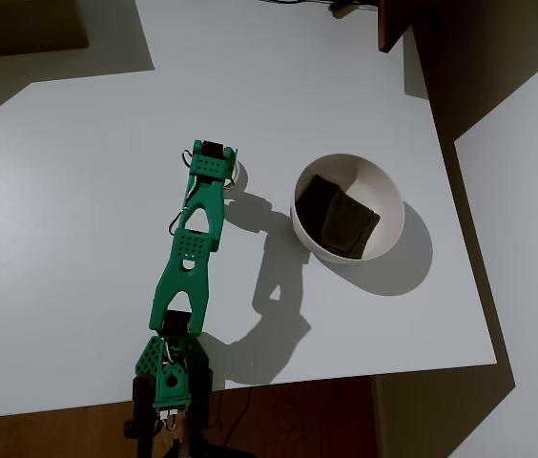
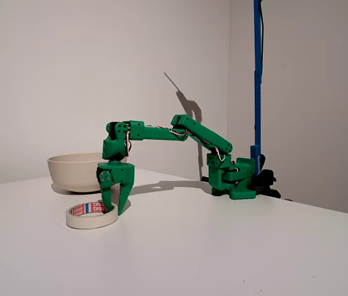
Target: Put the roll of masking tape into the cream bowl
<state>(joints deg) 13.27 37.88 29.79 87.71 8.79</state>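
Observation:
The roll of masking tape (image 2: 86,217) lies flat on the white table, an off-white ring with red print inside its core. My green gripper (image 2: 115,209) points straight down at its right side, nearly closed, one finger inside the hole and the other outside, straddling the ring's wall. From overhead the gripper (image 1: 214,164) covers nearly all of the tape; just a pale arc of the tape (image 1: 239,175) peeks out beside it. The cream bowl (image 1: 390,202) stands to the right of the gripper, with dark brown pieces (image 1: 338,218) inside. In the fixed view the bowl (image 2: 75,173) sits behind the tape.
The arm's base (image 1: 169,377) stands at the table's near edge in the overhead view. The white table (image 1: 69,239) has open room on the left. A blue pole (image 2: 257,74) rises behind the base in the fixed view.

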